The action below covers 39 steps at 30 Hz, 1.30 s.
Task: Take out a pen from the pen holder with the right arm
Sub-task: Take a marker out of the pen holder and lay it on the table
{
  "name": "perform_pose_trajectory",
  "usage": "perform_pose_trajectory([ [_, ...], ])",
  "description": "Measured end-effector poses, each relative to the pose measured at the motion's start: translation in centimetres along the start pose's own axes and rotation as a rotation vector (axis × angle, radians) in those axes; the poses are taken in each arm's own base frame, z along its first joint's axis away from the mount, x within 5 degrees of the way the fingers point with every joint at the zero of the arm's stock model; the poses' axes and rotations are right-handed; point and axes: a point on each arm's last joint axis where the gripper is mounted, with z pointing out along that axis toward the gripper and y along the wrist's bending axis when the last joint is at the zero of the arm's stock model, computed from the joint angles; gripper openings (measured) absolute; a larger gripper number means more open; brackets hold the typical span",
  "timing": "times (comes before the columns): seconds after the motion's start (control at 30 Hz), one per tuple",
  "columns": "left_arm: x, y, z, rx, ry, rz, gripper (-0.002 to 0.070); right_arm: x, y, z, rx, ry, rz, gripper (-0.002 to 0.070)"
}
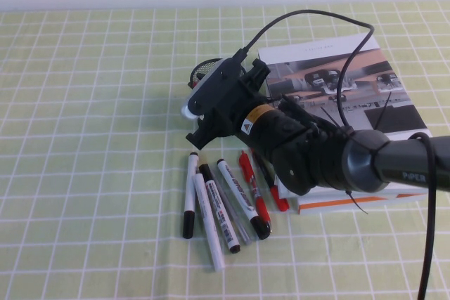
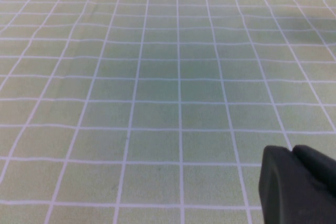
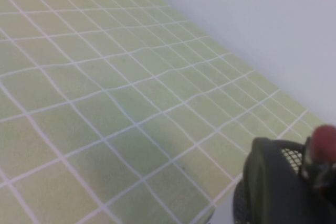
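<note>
A black mesh pen holder point(image 1: 204, 69) stands on the green checked cloth, mostly hidden under my right gripper point(image 1: 209, 93), which reaches in from the right and sits over its mouth. In the right wrist view the holder's mesh rim point(image 3: 292, 154) shows beside one black finger point(image 3: 270, 184). A red-capped pen point(image 3: 321, 144) rises from the holder between the jaws, and the right gripper point(image 3: 315, 174) is shut on it. Only the dark tip of the left gripper point(image 2: 296, 187) shows in the left wrist view, shut, above bare cloth. The left arm is absent from the high view.
Several markers and pens lie side by side in front of the holder: white markers point(image 1: 209, 221), a clear-bodied one point(image 1: 242, 198) and red pens point(image 1: 254, 189). A picture book point(image 1: 337, 82) lies at the right, with an orange-edged book point(image 1: 351, 201) under my right arm.
</note>
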Motion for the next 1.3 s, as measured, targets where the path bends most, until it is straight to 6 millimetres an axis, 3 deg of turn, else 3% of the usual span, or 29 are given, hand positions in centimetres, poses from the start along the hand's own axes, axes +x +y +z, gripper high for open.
perform_pose_trajectory([
  [0.2, 0.0, 0.0, 0.0, 0.0, 0.0, 0.0, -0.0005, -0.4, -0.2, 0.1, 0.017, -0.032, -0.007, 0.0013],
  [0.63, 0.0, 0.0, 0.0, 0.0, 0.0, 0.0, -0.0005, -1.4, -0.7, -0.3, 0.033, -0.054, 0.003, 0.0003],
  [0.93, 0.0, 0.0, 0.0, 0.0, 0.0, 0.0, -0.0005, -6.5, -2.9, -2.8, 0.063, -0.127, -0.009, 0.0002],
  [1.13, 0.0, 0.0, 0.0, 0.0, 0.0, 0.0, -0.0005, -11.3, -5.0, -6.4, 0.059, -0.146, 0.038, 0.0002],
  [1.3, 0.0, 0.0, 0.0, 0.0, 0.0, 0.0, -0.0005, -13.8, -5.9, -9.7, 0.003, -0.059, 0.225, 0.0002],
])
